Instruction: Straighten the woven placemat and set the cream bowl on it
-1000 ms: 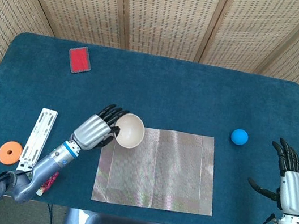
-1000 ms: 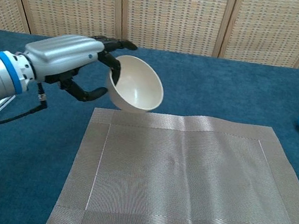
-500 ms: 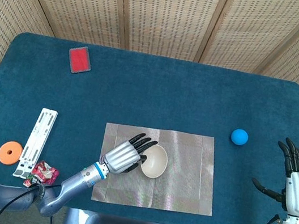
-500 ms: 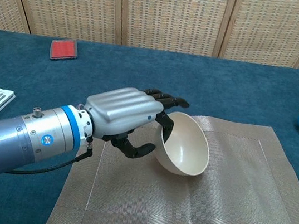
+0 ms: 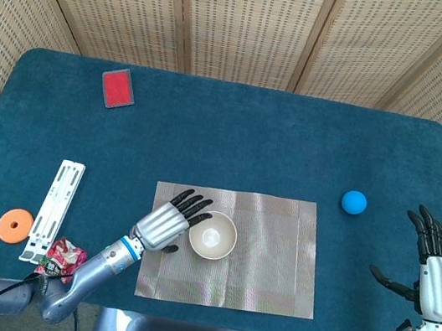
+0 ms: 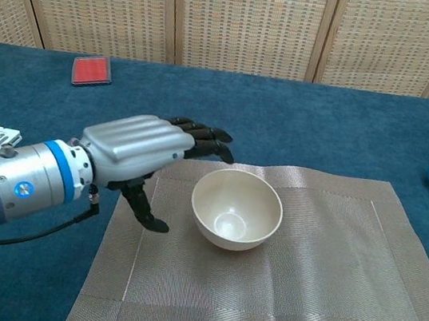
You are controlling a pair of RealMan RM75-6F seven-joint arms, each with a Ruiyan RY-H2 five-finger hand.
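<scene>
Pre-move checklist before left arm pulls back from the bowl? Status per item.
1. Cream bowl upright on the woven silver placemat: ok.
2. Left hand released: ok, fingers apart beside the bowl, holding nothing.
3. Fingertips clear of the bowl rim: cannot tell, they lie very close in the head view.
4. Placemat straight: ok, its edges run parallel to the blue table's edge in the head view, with slight ripples along the front.
5. Bowl centred: not ok, it sits on the mat's left half.
6. Right hand out of the way: ok, open near the table's right edge, past the blue ball.
</scene>
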